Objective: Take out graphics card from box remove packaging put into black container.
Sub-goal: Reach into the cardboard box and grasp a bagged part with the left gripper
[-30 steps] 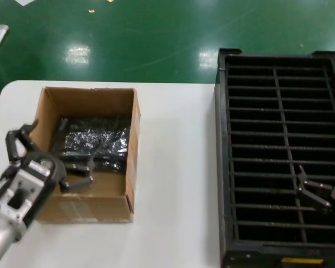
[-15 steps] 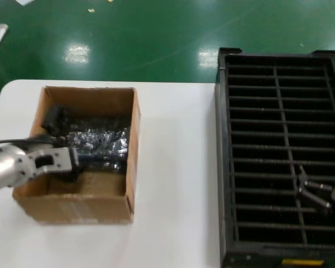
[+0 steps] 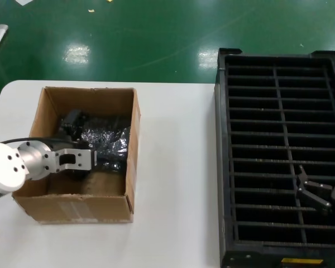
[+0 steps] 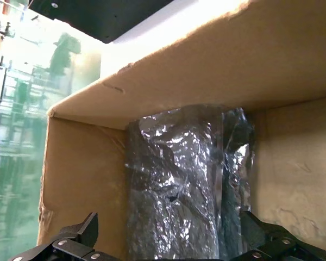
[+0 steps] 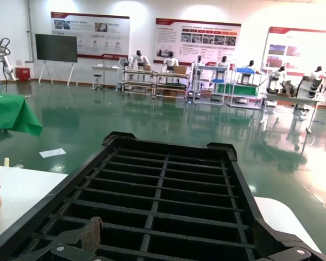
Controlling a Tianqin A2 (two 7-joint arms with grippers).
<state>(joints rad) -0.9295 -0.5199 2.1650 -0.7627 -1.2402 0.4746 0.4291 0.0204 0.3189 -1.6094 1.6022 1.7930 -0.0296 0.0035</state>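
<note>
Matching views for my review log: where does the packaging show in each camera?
Head: packaging lies inside the box, beside the left gripper.
Left wrist: packaging fills the centre, between the open fingers.
Right wrist: not in view.
Shared landmark: the box wall.

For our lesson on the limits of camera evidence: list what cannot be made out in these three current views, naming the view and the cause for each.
1. Graphics card: unseen in head and left wrist views; the crinkly antistatic bag in the cardboard box covers it.
2. Left gripper: fingers partly cut off by the left wrist view's edge; the head view cannot settle whether they touch the bag.
3. Black slotted crate: slot floors lost in shadow.
4. Right gripper: partly cut off by the head view's edge.
</note>
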